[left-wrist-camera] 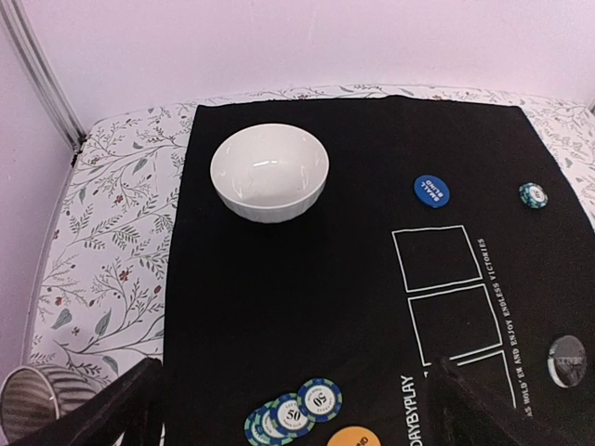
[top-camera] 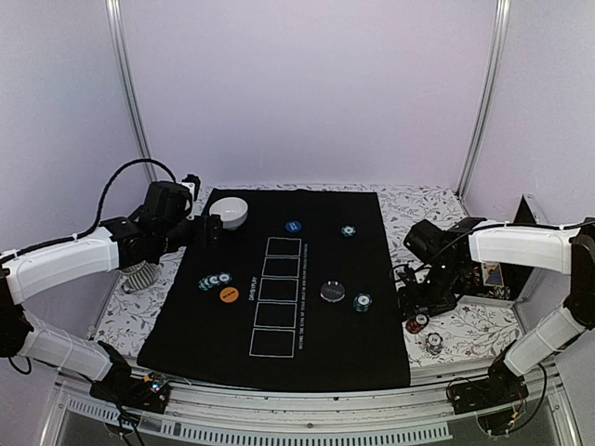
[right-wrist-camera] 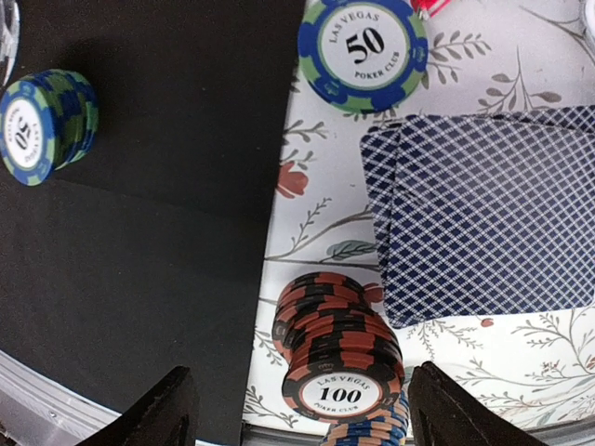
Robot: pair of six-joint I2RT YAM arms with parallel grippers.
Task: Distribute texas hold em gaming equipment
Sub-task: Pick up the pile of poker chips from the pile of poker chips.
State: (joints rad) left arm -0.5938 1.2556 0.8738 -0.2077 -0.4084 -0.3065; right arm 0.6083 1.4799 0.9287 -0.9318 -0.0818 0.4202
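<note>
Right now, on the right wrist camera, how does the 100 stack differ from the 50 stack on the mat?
The 100 stack is red-and-black, the 50 stack green-and-blue. The 100 stack stands taller, on floral cloth; the 50 stack sits on the mat. Both have striped edges.

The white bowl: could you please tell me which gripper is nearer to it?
Left. The left gripper is just left of the white bowl in the top view; the right gripper is beyond the black mat, far right.

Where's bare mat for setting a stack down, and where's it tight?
Free: black mat between white bowl and teal chip trio; also mat's near-left corner below orange disc. Crowded: floral cloth right of mat, cards and red-black stack close together.
</note>
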